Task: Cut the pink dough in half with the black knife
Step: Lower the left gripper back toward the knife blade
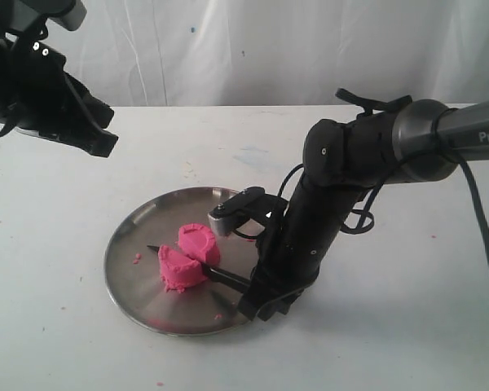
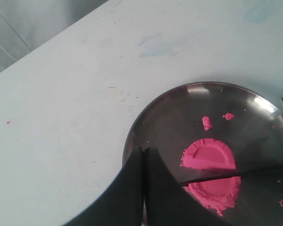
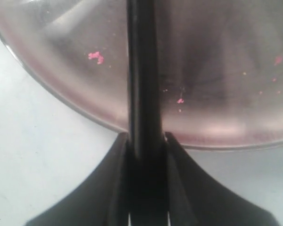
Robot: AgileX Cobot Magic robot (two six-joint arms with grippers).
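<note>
The pink dough lies on the round steel plate (image 1: 134, 273) as two halves, a far one (image 1: 199, 241) and a near one (image 1: 179, 271). The black knife (image 1: 226, 276) runs through the gap between them, its tip past the dough. My right gripper (image 1: 257, 305) stands at the plate's near right rim, shut on the knife's handle (image 3: 142, 70). My left gripper (image 1: 102, 147) hangs above the table at the far left, shut and empty. The left wrist view shows its closed fingertips (image 2: 142, 155) over the plate's edge (image 2: 132, 136), with both halves (image 2: 210, 155) (image 2: 214, 190) and the blade (image 2: 212, 177) beyond.
Small pink crumbs (image 1: 136, 258) lie on the plate, also seen from the wrists (image 2: 206, 123) (image 3: 96, 57). The plate rests on a white table (image 1: 407, 326) with a white curtain (image 1: 269, 49) behind. A few pink specks dot the table.
</note>
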